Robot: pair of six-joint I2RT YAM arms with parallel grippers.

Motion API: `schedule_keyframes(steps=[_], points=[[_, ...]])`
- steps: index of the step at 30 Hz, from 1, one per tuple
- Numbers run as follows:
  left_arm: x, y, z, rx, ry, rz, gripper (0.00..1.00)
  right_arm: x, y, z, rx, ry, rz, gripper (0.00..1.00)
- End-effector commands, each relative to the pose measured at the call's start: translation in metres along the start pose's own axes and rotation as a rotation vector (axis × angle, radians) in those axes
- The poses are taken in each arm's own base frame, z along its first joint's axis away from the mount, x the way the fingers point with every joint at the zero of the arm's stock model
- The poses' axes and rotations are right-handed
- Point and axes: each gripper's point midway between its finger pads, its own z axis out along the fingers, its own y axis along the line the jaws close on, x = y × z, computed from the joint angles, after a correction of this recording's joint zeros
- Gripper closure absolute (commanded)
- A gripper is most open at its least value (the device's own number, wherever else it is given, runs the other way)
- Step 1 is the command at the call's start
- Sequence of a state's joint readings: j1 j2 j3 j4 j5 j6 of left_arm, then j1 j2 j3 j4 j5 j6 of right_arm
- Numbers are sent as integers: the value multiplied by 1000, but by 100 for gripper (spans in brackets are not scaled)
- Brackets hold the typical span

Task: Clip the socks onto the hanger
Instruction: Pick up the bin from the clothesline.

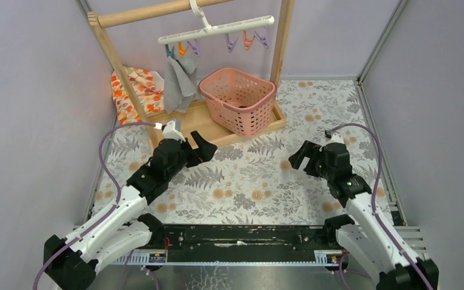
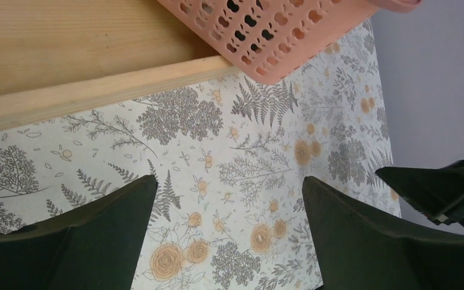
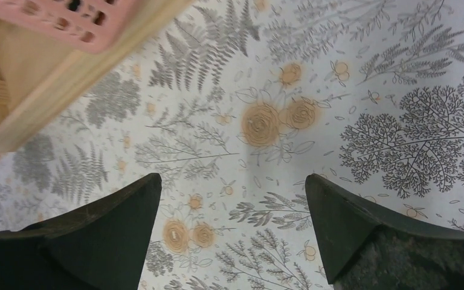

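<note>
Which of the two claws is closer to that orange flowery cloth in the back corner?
Left. The left gripper sits just in front of the cloth, slightly right; the right gripper is far across the table to its right.

Fern-and-flower printed table, far half occupied

The table (image 1: pixel 314 181) carries a flat wooden base (image 1: pixel 208 124) at the far left-centre, set at a slight angle. An orange-and-white flowered cloth (image 1: pixel 140 90) lies bunched by the base's left end. A black rail (image 1: pixel 241 235) spans the near edge.
</note>
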State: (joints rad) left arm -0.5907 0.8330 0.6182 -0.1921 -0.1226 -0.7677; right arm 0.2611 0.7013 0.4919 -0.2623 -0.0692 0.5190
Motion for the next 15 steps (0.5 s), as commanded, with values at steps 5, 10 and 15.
schedule_keyframes(steps=[5,10,15], points=[[-19,5,13,-66,-55,12,2,-59,43,38,-78,-38,-85,3],[-19,10,21,-98,-38,13,2,-81,66,56,-134,-20,-112,3],[-34,10,25,-114,-71,7,2,-98,87,60,-208,-76,-94,4]])
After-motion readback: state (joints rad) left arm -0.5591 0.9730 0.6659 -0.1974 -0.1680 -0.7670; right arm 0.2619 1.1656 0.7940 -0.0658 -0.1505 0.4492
